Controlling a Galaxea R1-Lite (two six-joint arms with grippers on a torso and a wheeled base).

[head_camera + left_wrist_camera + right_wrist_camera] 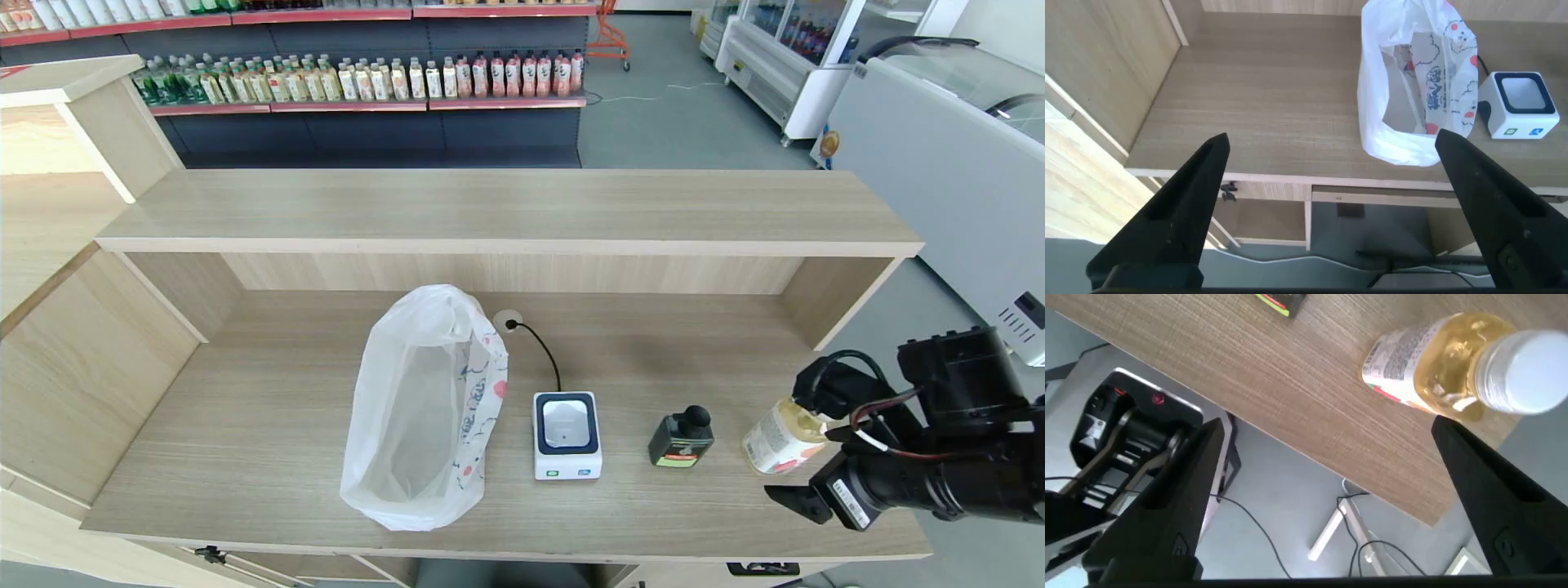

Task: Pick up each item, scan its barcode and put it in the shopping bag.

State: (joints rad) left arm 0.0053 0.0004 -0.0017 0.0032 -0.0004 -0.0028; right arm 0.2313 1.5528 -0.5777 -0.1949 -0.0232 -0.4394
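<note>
The right gripper [1327, 433], spread and empty, hangs just beside the yellow bottle [780, 441]; the left gripper [1333, 143] is spread too. The dark bottle [682, 441] stands near the scanner [567, 433], and the shopping bag [424, 408] looks empty, so nothing seems scanned or bagged yet

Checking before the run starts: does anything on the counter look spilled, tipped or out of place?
Nothing stands out: the shopping bag stands open beside the scanner, dark bottle and yellow bottle look upright, no spills.
</note>
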